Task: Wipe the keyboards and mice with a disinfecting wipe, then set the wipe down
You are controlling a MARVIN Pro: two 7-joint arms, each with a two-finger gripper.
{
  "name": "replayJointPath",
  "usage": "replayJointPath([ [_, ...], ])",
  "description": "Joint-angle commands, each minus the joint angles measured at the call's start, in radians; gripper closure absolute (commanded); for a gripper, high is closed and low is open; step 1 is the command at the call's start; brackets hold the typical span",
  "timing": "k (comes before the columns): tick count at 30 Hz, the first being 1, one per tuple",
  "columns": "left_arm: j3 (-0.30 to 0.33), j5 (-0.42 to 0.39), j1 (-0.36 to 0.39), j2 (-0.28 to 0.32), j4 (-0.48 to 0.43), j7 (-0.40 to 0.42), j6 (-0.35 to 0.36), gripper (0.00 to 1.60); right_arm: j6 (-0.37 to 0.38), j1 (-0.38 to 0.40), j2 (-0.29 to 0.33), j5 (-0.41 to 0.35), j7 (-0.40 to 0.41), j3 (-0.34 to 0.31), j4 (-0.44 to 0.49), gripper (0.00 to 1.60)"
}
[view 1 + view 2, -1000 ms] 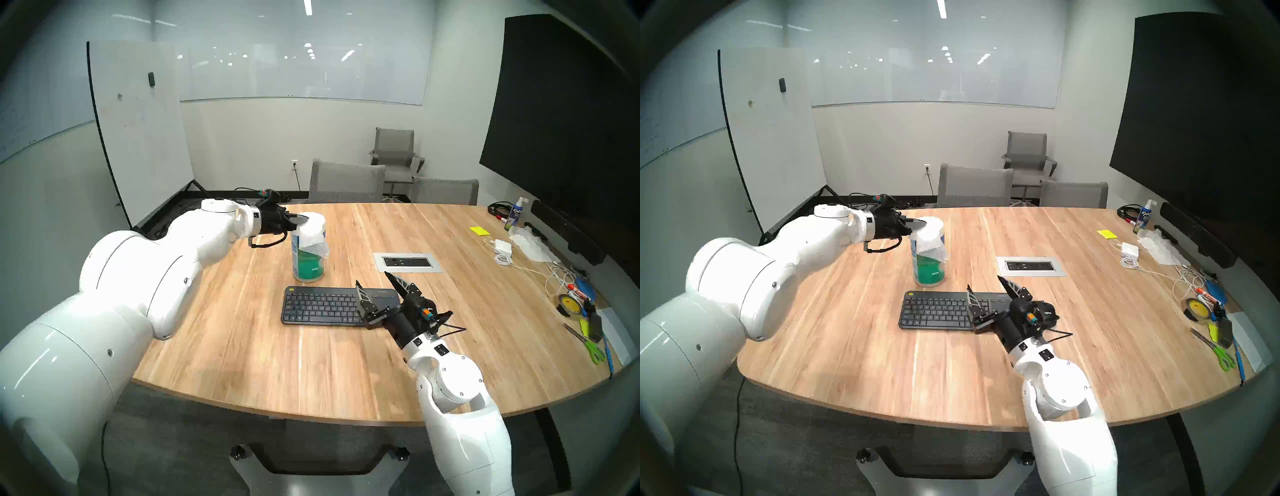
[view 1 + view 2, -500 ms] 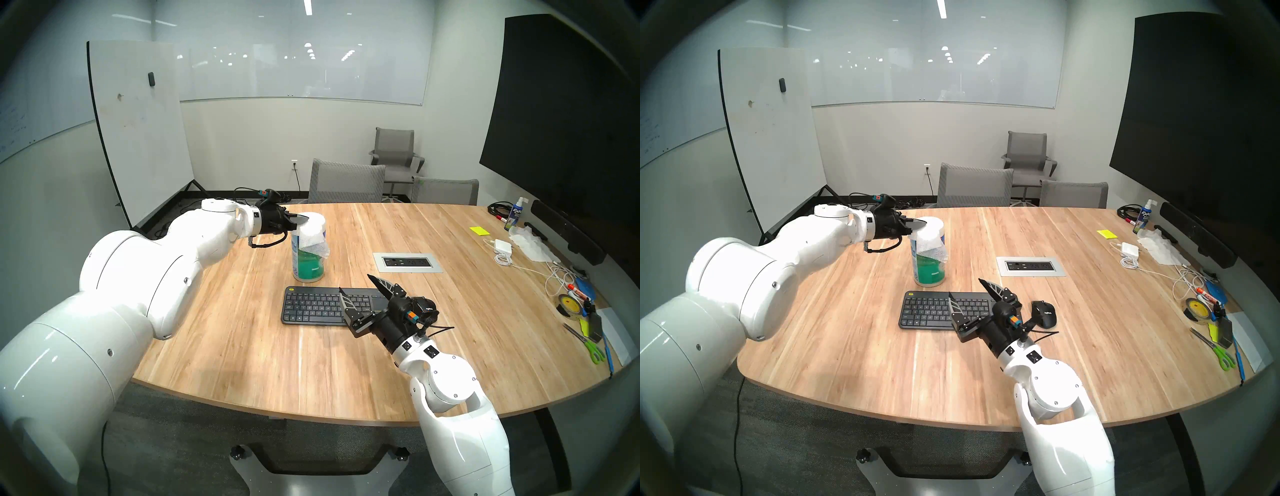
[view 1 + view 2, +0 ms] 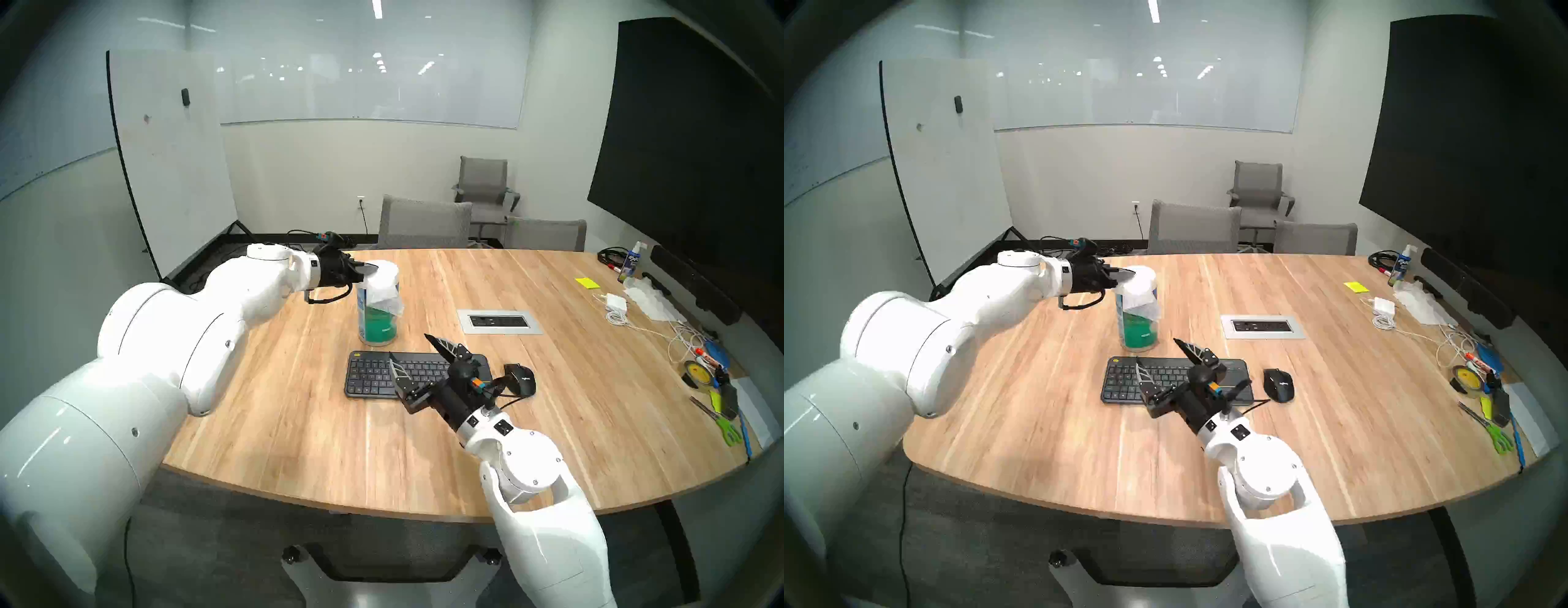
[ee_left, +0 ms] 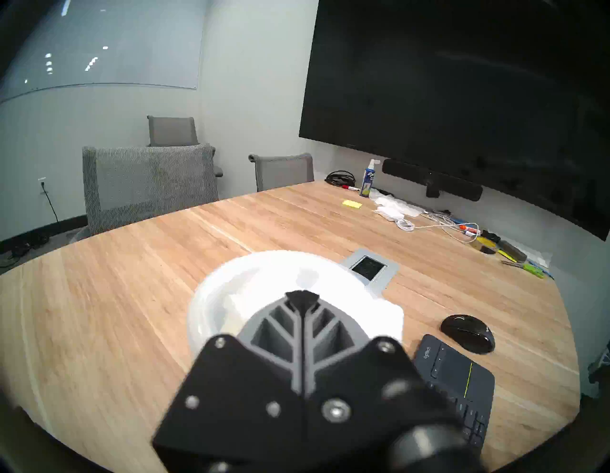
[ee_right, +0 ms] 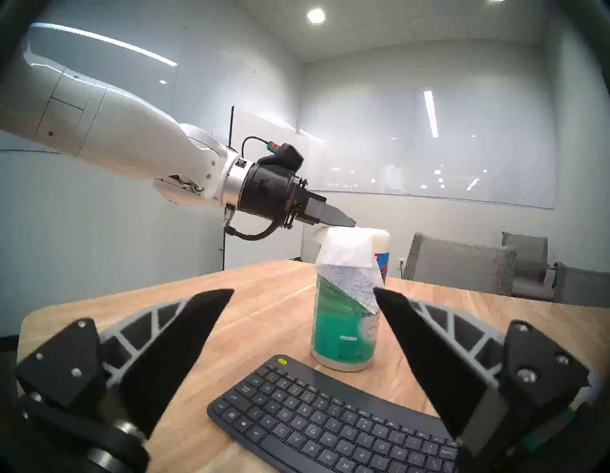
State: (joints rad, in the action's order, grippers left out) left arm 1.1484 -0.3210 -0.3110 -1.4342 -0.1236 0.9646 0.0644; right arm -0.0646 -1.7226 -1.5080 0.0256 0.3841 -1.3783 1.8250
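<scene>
Head views: left gripper (image 3: 373, 267) pressed shut over canister (image 3: 377, 322) top, wipe (image 3: 384, 293) draped down canister side; right gripper (image 3: 413, 350) spread wide above keyboard (image 3: 373, 375), mouse (image 3: 522, 378) just right of keyboard on table (image 3: 297, 424). Left wrist: fingers (image 4: 302, 333) closed together above white lid, whether pinching wipe not discernible. Right wrist: fingertips (image 5: 211, 304) parted, empty, canister between them beyond.

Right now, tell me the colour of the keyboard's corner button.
Yellow-green, at the keyboard's far left corner button; clearest in the right wrist view.
</scene>
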Motion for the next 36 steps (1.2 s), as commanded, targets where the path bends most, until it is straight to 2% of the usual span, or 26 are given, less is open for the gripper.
replayJointPath([
  [1, -0.001, 0.001, 0.018, -0.005, -0.009, -0.001, -0.002, 1.6, 0.009, 0.072, -0.043, 0.008, -0.017, 0.026, -0.005, 0.0],
  [9, 0.0, 0.001, 0.018, -0.005, -0.009, -0.001, -0.003, 1.6, 0.026, 0.152, -0.066, 0.034, -0.047, 0.057, -0.081, 0.0],
  [36, 0.0, 0.001, 0.018, -0.005, -0.008, -0.001, -0.004, 1.6, 0.003, 0.309, -0.109, 0.069, -0.186, 0.142, -0.27, 0.0],
])
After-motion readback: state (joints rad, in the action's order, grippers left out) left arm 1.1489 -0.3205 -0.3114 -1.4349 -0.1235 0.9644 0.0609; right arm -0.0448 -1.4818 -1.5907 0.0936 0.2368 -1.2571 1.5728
